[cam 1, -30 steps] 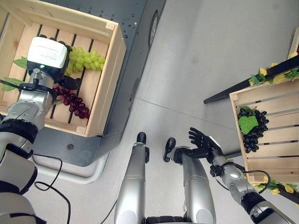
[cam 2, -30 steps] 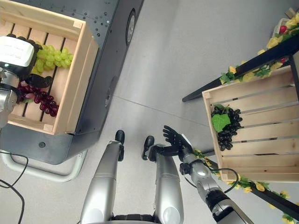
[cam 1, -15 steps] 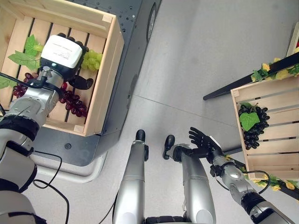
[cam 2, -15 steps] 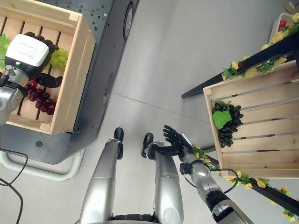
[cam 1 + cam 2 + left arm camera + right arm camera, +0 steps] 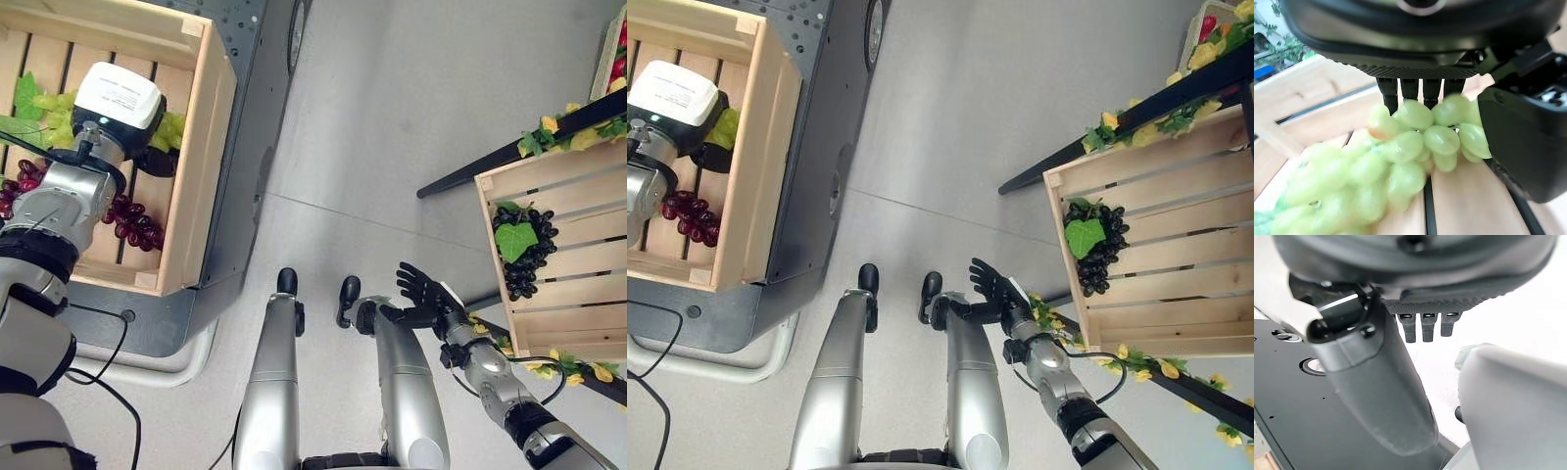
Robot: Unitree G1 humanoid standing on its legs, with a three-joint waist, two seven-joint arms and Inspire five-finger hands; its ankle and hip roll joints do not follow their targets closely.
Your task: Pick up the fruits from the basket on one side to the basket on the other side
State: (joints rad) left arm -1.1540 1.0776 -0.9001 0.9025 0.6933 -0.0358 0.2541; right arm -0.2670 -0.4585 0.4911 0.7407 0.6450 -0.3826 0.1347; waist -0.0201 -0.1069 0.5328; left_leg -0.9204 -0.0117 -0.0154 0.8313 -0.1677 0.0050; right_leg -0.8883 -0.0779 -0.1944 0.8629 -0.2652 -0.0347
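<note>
Your green grapes [image 5: 1405,152] are in the left crate [image 5: 201,176], at about 10 o'clock in the head views. They lie on the wood slats near the crate's right wall. Your left hand [image 5: 118,103] is down on them, with its fingers [image 5: 1410,88] on top of the bunch and its thumb at the side, just starting to close on the grapes. The red grapes [image 5: 132,220] lie on the slats just below the hand, closer to the crate's near edge. The crate sits on a dark cart [image 5: 250,127].

Between the two crates there is a wide bare grey floor [image 5: 411,117].

At 3 o'clock is the right crate [image 5: 568,245]. Black grapes [image 5: 524,259] with a green leaf lie by its left wall.

Your right hand [image 5: 423,299] hangs low at 5 o'clock, fingers spread and holding nothing, just left of the right crate's near corner.
</note>
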